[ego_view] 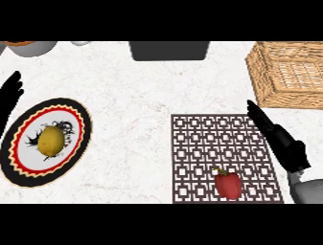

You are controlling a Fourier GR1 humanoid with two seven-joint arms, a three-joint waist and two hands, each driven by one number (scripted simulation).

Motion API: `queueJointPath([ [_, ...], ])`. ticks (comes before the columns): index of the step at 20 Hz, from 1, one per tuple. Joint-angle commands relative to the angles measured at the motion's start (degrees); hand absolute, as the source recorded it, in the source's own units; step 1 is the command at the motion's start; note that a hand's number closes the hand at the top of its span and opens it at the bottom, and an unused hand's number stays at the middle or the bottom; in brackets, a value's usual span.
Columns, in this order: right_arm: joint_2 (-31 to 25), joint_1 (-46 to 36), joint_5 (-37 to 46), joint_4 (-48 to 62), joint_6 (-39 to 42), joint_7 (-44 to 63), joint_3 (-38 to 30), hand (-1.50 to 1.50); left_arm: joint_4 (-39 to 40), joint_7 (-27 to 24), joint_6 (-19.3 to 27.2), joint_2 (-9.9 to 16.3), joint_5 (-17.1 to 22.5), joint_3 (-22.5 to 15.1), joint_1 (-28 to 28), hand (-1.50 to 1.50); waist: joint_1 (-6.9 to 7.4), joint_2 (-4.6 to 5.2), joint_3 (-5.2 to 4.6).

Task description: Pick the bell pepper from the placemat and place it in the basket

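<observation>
Still ungrasped: bell pepper lies on placemat; basket waits well apart.
Right hand hovers beside it, fingers straight, holding nothing, likely poised to reach; left hand rests open.

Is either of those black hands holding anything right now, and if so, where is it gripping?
Nothing is held. The right hand is open beside the placemat; the pepper lies there untouched. The left hand rests open at the left edge.

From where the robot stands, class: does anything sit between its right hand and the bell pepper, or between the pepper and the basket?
Nothing visible does. The right hand hangs open over the placemat's right edge, the bell pepper just below-left of it, only bare mat between. From pepper to basket lie only mat and bare counter.
</observation>
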Motion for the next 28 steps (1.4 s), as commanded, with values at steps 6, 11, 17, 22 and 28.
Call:
queueJointPath([
  [6, 9.2, -10.9, -6.8, -13.9, 10.1, -5.4, 7.3, 1.50, 3.8, 5.8, 0.3, -13.1, 5.0, -5.0, 9.8, 0.00, 3.55, 0.24, 0.43],
  [11, 12.5, -2.8, 13.3, -19.9, 5.2, -7.8, 28.0, -1.50, 1.6, 3.9, -0.3, -13.8, 4.1, -6.8, 16.6, 0.00, 1.89, -0.27, 0.48],
  [17, 8.2, -1.6, 33.6, -27.3, -6.1, 4.1, 31.8, -1.50, 0.7, 3.7, 0.7, -13.9, 4.2, -5.5, 18.5, 0.00, -0.75, -0.84, 0.27],
  [22, -2.0, -8.8, 45.1, -36.6, -1.1, 17.2, 25.3, -1.50, -1.7, 5.4, 1.7, -13.7, 4.5, -4.8, 19.5, 0.00, -2.14, -1.32, 0.13],
  [28, -10.7, -13.3, 44.4, -52.6, 16.3, 30.4, 21.7, -1.50, -1.9, 4.0, 1.3, -14.4, 4.5, -4.6, 20.9, 0.00, -2.22, -0.83, 0.12],
])
